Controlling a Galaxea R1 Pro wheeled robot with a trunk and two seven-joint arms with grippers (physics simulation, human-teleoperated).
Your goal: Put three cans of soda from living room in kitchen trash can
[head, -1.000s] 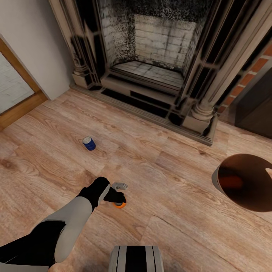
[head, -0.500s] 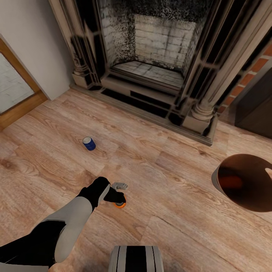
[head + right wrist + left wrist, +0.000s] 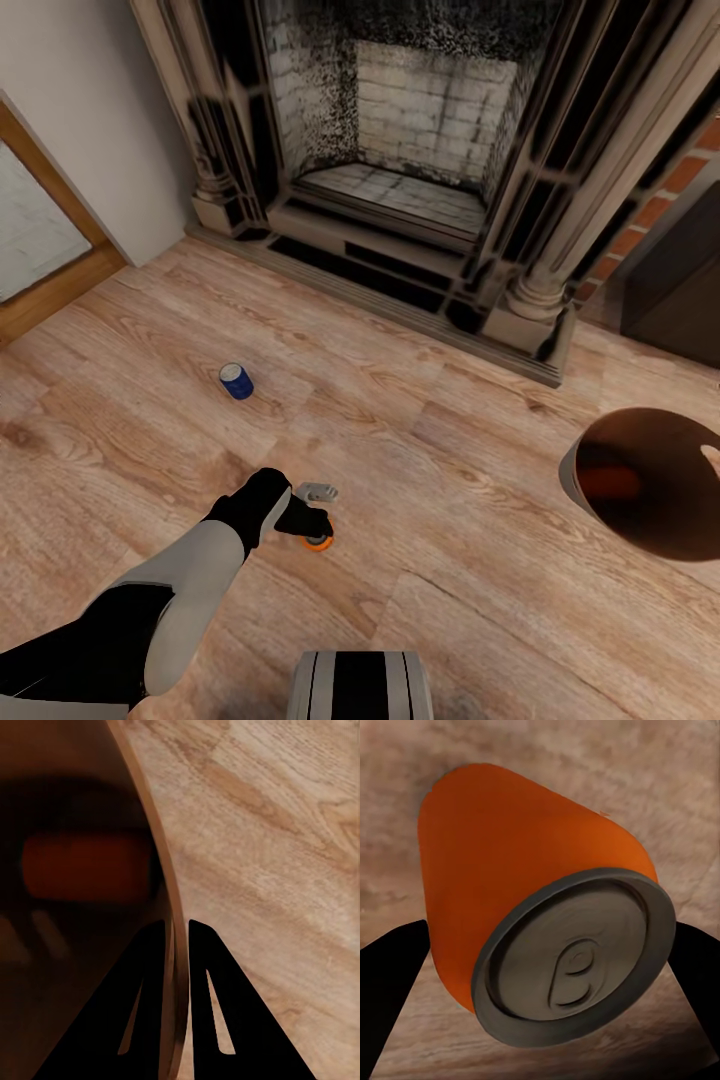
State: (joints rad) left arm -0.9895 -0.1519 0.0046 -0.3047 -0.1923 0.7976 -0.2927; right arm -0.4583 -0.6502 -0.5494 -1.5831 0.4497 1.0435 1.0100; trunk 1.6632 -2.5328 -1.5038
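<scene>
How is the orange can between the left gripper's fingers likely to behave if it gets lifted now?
The orange can is a smooth, rigid cylinder, so it may slip between the left gripper fingers. It stands upright on the wood floor; a sideways nudge could tip it, and then it would probably roll. Its small size suggests it is light.

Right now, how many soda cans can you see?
3: a blue can on the floor near the fireplace, an orange can between the left gripper's fingers, an orange one lying inside the bin.

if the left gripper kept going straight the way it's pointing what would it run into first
Most likely the orange soda can: in the left wrist view it sits dead ahead between the left gripper's dark fingers, grey top facing the camera. Behind it is the wood plank floor. Whether the fingers already touch the can is unclear.
</scene>
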